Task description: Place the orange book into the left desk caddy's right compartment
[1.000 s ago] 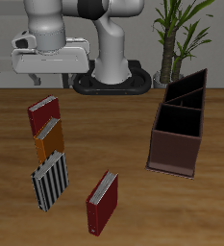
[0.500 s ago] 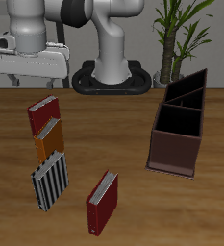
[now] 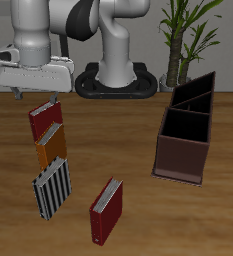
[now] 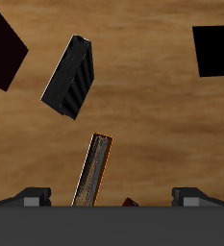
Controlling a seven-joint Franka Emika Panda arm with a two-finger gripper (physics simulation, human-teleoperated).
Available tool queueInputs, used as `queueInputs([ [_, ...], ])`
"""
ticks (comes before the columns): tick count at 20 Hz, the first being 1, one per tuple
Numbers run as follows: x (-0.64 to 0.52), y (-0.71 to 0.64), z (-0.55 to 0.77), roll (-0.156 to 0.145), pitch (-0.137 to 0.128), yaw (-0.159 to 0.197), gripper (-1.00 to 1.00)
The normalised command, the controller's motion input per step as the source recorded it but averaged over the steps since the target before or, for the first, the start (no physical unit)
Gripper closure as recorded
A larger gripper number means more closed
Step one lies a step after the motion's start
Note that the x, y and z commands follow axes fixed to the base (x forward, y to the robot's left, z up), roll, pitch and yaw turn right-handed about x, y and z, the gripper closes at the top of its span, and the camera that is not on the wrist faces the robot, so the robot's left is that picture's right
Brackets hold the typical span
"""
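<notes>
The orange book [image 3: 51, 143] stands upright on the table between a dark red book [image 3: 43, 117] and the black-and-white striped book [image 3: 52, 187]. My gripper [image 3: 35, 99] hangs open and empty above the dark red book, just behind the orange one. In the wrist view the orange book [image 4: 92, 171] runs up between my fingertips [image 4: 32, 197], and my gripper [image 4: 112, 198] holds nothing. The left desk caddy [image 3: 178, 157], reddish-brown and open-topped, stands far across the table. Its inside is dark, and I cannot make out the right compartment.
The brown caddy's darker, blackish rear part stands right behind its front box. A second dark red book [image 3: 106, 209] stands near the table's front edge. The robot's base [image 3: 116, 82] and a potted plant [image 3: 188, 30] are at the back. The striped book [image 4: 70, 75] shows in the wrist view.
My gripper has moved sideways away from the caddy and come down over the row of books. The books and caddy have not moved.
</notes>
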Motion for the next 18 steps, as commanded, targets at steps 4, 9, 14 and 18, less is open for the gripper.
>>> queueInputs([
  [4,-0.01,0.01,-0.3,-0.027,-0.013,-0.031,-1.0],
  [9,0.0,0.01,-0.27,0.001,0.011,-0.048,-1.0],
  [14,-0.02,0.0,-0.35,0.012,0.028,-0.038,-1.0],
  [18,-0.07,0.03,-0.34,0.002,0.003,-0.043,-1.0],
])
